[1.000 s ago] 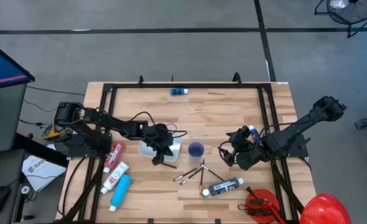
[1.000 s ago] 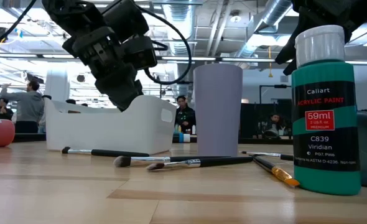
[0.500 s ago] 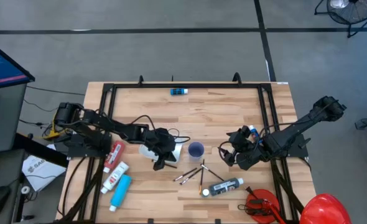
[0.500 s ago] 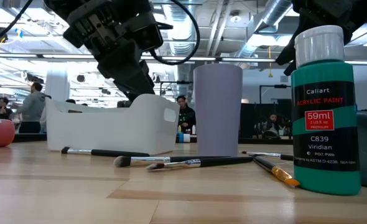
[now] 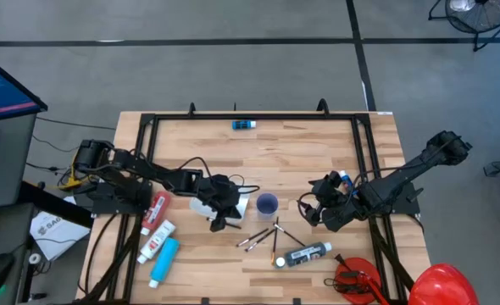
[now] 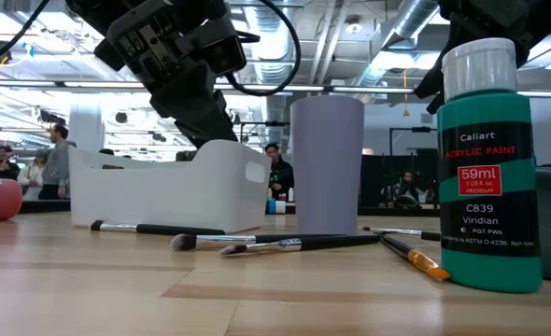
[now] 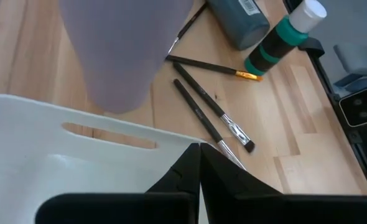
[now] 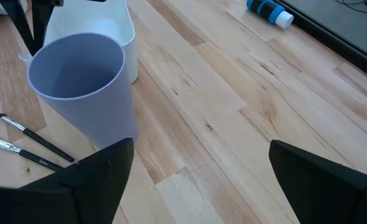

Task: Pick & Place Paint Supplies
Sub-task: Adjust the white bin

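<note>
My left gripper (image 7: 199, 149) is shut and holds nothing. It hangs over the near rim of the white bin (image 5: 206, 203), fingers slanting down (image 6: 212, 129). Beyond the bin stands a lilac cup (image 5: 267, 203). Thin dark brushes (image 5: 265, 237) lie flat on the wood near the cup, one in front of the bin (image 6: 159, 228). A black tube (image 5: 309, 252) lies beside a green bottle with a white cap (image 6: 486, 159), which stands upright. Red, white and light blue tubes (image 5: 158, 237) lie at the near left. My right gripper (image 5: 311, 213) waits open to the cup's right.
A blue bottle (image 5: 243, 124) lies by the far edge. A red dome (image 5: 441, 284) and a red tool with a black handle (image 5: 356, 280) sit at the near right corner. A black frame rail (image 5: 254, 119) borders the table. Bare wood lies between the cup and the far edge.
My left gripper has risen a little and is still over the white bin's rim. It has stayed shut. The brushes and tubes lie where they were.
</note>
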`<state>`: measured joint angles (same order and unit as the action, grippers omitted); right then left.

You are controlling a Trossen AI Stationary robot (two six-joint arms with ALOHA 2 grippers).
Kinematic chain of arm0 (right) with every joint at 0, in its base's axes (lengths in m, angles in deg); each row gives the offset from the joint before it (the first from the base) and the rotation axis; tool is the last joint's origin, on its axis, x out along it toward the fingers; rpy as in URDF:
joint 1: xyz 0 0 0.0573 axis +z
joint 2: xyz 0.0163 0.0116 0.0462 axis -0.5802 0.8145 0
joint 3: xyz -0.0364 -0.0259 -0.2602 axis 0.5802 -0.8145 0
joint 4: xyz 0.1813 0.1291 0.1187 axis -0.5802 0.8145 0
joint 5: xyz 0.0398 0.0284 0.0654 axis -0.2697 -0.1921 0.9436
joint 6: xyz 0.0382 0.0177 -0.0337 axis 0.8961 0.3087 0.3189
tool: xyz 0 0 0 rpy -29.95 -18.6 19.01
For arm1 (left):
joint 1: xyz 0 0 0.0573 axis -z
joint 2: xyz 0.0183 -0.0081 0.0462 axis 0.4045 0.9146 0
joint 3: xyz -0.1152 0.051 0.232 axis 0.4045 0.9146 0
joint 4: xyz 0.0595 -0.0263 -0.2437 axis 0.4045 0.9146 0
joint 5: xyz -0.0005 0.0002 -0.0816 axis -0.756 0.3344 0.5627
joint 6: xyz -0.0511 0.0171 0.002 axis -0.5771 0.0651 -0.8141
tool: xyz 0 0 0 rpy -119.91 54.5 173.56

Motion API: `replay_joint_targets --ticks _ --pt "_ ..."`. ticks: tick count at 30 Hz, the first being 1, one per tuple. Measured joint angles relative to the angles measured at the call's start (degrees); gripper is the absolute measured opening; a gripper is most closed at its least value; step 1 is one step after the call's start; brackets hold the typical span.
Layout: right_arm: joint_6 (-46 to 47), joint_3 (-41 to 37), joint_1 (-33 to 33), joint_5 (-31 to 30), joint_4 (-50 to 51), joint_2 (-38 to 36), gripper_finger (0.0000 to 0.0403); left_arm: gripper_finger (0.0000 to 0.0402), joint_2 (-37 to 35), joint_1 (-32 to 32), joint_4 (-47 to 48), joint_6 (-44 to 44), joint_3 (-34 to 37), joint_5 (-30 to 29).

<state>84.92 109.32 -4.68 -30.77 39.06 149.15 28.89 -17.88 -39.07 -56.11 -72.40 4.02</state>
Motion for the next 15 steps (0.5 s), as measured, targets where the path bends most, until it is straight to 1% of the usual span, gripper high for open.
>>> replay_joint_targets --ticks 4,9,15 --pt "0.00 0.00 0.00 0.00 0.00 0.00 0.0367 0.0002 0.00 -0.15 -0.54 -0.50 0.00 -1.10" --pt "0.00 0.00 0.00 0.00 0.02 0.00 0.0367 0.0002 0.00 -0.17 -0.30 -1.02 0.00 -1.14" --pt "0.02 0.01 0.00 0.00 0.37 0.00 0.0367 0.0002 1.47 0.09 2.37 -2.35 0.07 0.40"
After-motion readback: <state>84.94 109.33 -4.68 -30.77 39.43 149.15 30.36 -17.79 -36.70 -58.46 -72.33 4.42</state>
